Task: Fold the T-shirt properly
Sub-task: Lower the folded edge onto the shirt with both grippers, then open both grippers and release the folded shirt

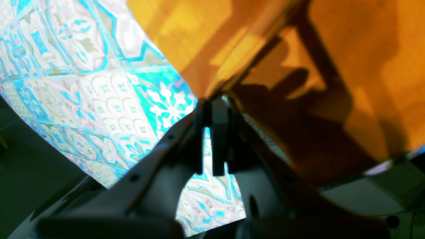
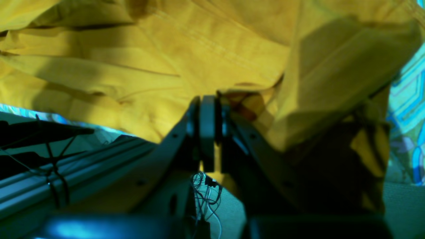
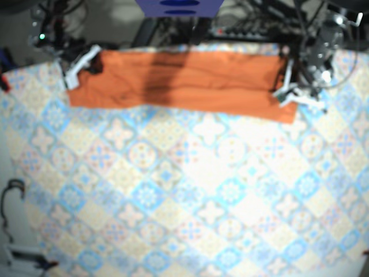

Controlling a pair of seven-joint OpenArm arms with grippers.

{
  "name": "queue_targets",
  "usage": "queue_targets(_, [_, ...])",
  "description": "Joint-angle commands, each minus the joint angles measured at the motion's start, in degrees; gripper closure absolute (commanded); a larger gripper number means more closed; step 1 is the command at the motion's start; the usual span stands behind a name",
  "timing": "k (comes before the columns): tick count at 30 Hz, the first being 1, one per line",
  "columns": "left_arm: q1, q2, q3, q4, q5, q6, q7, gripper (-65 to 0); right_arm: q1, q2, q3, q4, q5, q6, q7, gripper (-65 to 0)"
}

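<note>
Only the base view shows the whole layout. The T-shirt [image 3: 184,78] lies as a long, narrow orange band across the 12 o'clock edge of the counter [image 3: 190,196], with one hand at each end. The right hand [image 3: 78,69] is at about 10 o'clock and the left hand [image 3: 285,92] at about 2 o'clock. That view is too soft to show how either hand is set, but the wrist views show it.

In the left wrist view the T-shirt [image 1: 332,66] is a smooth, taut sheet, glowing amber with hard shadows across it. Its straight edge runs down into the left hand [image 1: 215,101]. The two dark fingers are pressed together on that edge, with no gap at the tips. At 9 o'clock is the counter's cover [image 1: 83,83], printed with turquoise and white tile motifs.

In the right wrist view the T-shirt [image 2: 166,59] looks mustard yellow. It is soft and creased, with a stitched seam line crossing it and loose folds hanging at 3 o'clock. The right hand [image 2: 208,99] is closed, and a bunched fold of fabric is pinched at its tips. Only this view shows a ribbed metal rail [image 2: 83,166] at 8 o'clock and a tangle of thin wires [image 2: 206,189] at 6 o'clock.
</note>
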Motion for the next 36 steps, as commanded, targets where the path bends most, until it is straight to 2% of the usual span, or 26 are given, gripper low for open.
queue_targets(1, [-0.3, -0.9, -0.4, 0.7, 0.6, 0.5, 0.0, 0.0, -0.1, 0.6, 0.2, 0.6, 1.0, 0.5, 0.7, -3.6])
queue_targets(5, [-0.3, -1.0, -0.4, 0.7, 0.5, 0.5, 0.0, 0.0, -0.4, 0.6, 0.4, 0.6, 1.0, 0.5, 0.7, -9.6])
queue_targets(6, [-0.3, -1.0, -0.4, 0.7, 0.4, 0.5, 0.0, -1.8, -0.5, 0.6, 0.5, 0.6, 1.0, 0.5, 0.7, -11.1])
queue_targets(13, [-0.3, -1.1, -0.5, 0.7, 0.3, 0.5, -0.1, -21.6, -1.9, 0.6, 0.7, 2.7, 1.0, 0.3, 0.6, -21.8])
queue_targets(16, [-0.5, -1.2, -0.6, 0.7, 0.3, 0.5, -0.5, -29.2, -3.0, 0.6, 0.7, 3.9, 1.0, -4.2, 0.7, -26.5])
queue_targets(19, [-0.5, -1.2, -0.8, 0.7, 0.3, 0.5, -1.6, -33.6, -3.0, 0.7, 0.8, 4.7, 1.0, -7.9, 0.7, -30.8])
queue_targets(24, [-0.5, -1.2, -0.9, 0.7, 0.3, 0.5, -1.6, -36.8, -3.1, 0.8, 5.4, 6.1, 1.0, -13.2, 0.7, -34.6])
queue_targets(27, [-0.2, -1.2, -1.4, 0.9, 0.2, 0.5, -1.6, -36.7, -3.9, 0.8, 8.7, 7.9, 1.0, -13.6, 0.6, -34.9])
queue_targets(31, [1.3, -0.8, -6.0, 1.8, -0.6, 0.5, -1.6, -36.7, -4.4, 0.8, 14.5, 9.4, 1.0, -13.6, 0.4, -34.8])
queue_targets(36, [2.3, -0.9, -12.6, 4.3, -8.6, 0.5, 0.4, -36.7, -5.8, 0.6, 20.7, 9.4, 1.0, -13.7, 0.5, -34.8])
